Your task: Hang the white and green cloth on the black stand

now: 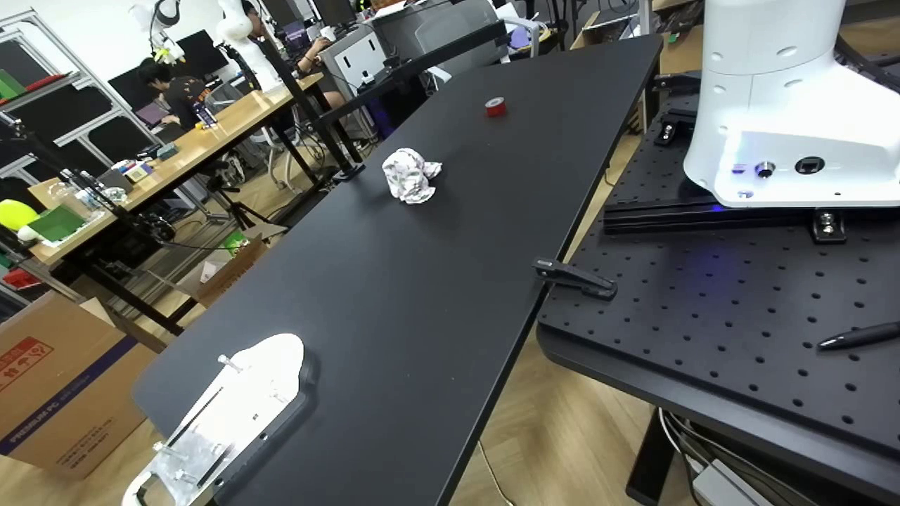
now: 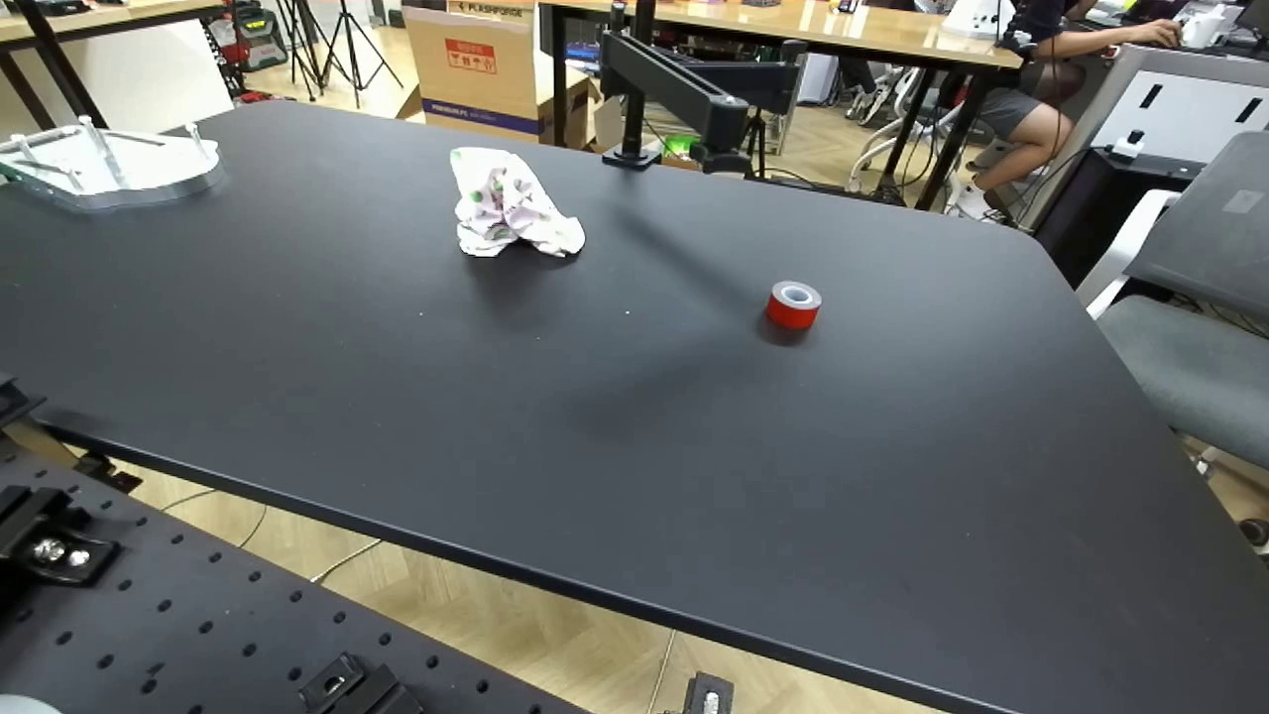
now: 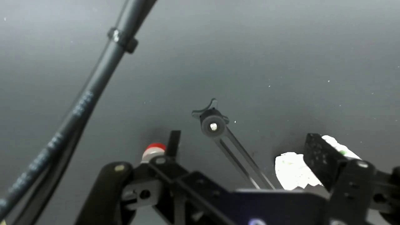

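White and green cloth (image 2: 511,206) lies crumpled on the surface (image 2: 843,476), near the black stand (image 2: 672,87) but not touching it. Jaws spread, holding nothing. Looks like no step done yet: grasp, lift, hang all left.

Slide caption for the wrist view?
Open claw above the dark table, crumpled cloth, black stand and red tape in view.

On the blue stripe (image 1: 67,395) of the cardboard box (image 1: 88,414) we read PREMIUM PC, on its red label (image 1: 25,362) are pale signs (image 2: 471,64), on the upper cardboard (image 2: 491,11) FLASHFORGE; the letters (image 3: 82,103) on the black cable (image 3: 102,68) are blurred for us
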Robot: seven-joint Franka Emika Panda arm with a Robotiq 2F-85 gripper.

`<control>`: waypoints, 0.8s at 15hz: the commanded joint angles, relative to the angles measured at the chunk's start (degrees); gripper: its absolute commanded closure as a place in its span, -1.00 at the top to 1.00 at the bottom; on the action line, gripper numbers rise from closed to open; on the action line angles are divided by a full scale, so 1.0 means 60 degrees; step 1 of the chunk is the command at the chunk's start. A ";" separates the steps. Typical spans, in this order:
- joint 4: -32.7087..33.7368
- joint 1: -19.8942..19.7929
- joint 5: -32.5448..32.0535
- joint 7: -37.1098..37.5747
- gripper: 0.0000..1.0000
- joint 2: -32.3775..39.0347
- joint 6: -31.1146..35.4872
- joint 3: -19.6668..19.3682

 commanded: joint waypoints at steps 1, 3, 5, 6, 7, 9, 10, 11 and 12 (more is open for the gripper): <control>-0.0564 0.0252 -0.0720 0.0873 1.00 0.0338 0.1606 0.0832; -0.0844 0.0492 -0.0908 0.1318 1.00 0.0620 0.2194 0.1309; -0.1092 0.0740 -0.1144 0.1640 1.00 0.0792 0.2568 0.1723; -0.1210 0.0857 -0.1262 0.1762 1.00 0.0853 0.2672 0.1897; -0.1288 0.0949 -0.1385 0.1868 1.00 0.0921 0.2766 0.2035; -0.1400 0.1083 -0.1567 0.2037 1.00 0.1094 0.2881 0.2231; -0.1417 0.1129 -0.1572 0.2142 1.00 0.1220 0.2929 0.2293; -0.1452 0.1171 -0.1452 0.2241 1.00 0.1328 0.3066 0.2346; -0.1454 0.1199 -0.1289 0.2430 1.00 0.1480 0.3230 0.2383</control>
